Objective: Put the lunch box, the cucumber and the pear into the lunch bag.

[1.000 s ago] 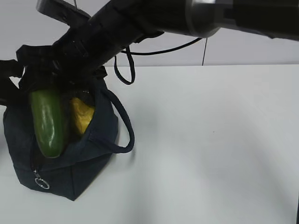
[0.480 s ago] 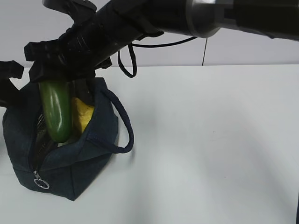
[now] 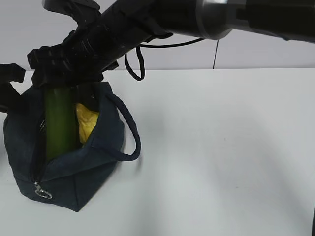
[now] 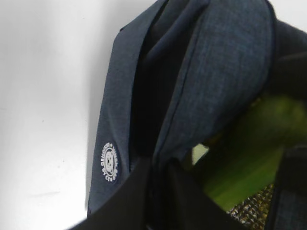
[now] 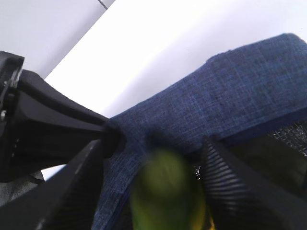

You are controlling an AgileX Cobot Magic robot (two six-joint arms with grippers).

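While my left gripper point(image 4: 156, 191) stays pinched shut on the rim of the boxy dark navy fabric lunch bag point(image 3: 93, 167), I see my right gripper point(image 5: 151, 179) spread around the smooth dark green cucumber point(image 3: 59, 125), which stands upright inside the bag beside the lumpy yellow pear point(image 3: 87, 122).

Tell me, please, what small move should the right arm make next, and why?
Probably lift the right tool straight up, clear of the lunch bag. Its jaws stand apart, and the cucumber stands upright inside the bag beside the pear.
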